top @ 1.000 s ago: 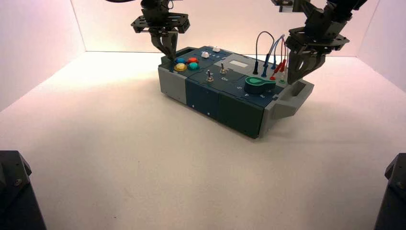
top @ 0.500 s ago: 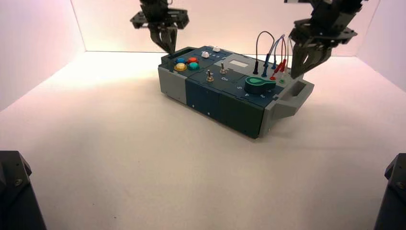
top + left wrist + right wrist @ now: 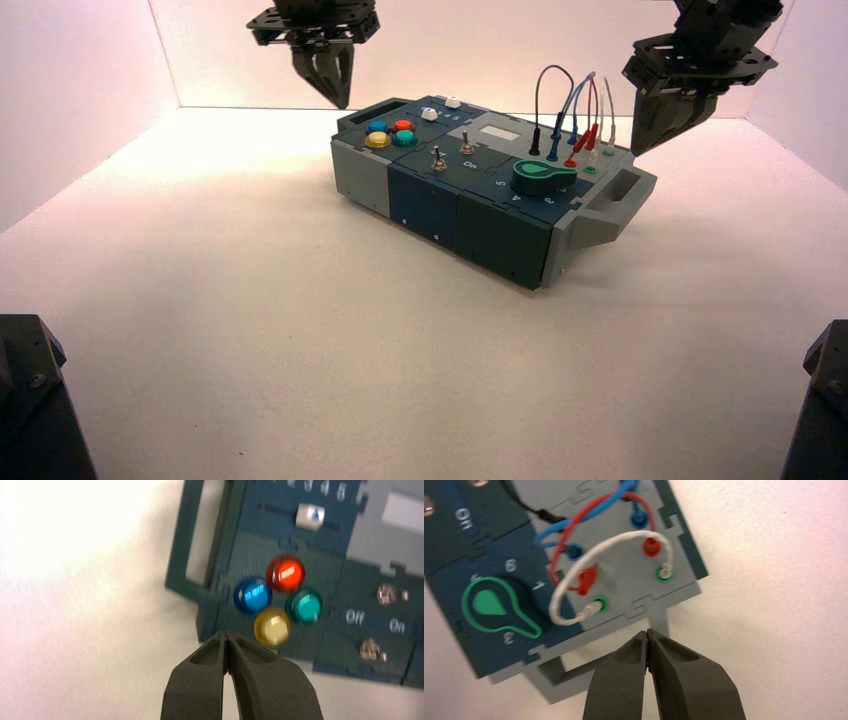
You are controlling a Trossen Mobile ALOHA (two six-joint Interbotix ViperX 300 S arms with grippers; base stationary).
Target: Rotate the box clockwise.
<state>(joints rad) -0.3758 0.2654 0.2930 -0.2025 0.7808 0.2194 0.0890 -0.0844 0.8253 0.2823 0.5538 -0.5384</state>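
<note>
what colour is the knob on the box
Green on top, clearest in the right wrist view: the knob.

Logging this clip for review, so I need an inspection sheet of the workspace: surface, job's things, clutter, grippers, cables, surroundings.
Surface: pale tabletop with a few tiny dark specks.
Job's things: box set at a slant, its button end farther from the camera than its green knob end; blue, red, yellow and green buttons, two toggle switches, white sliders.
Clutter: nothing seen.
Grippers: left end effector shut, above the button end; right end effector shut, above the handle at the knob end; neither holds anything.
Cables: black, blue, red and white jumper wires looped on the box's panel.
Surroundings: pale walls behind and at both sides; dark hardware at both near corners.
</note>
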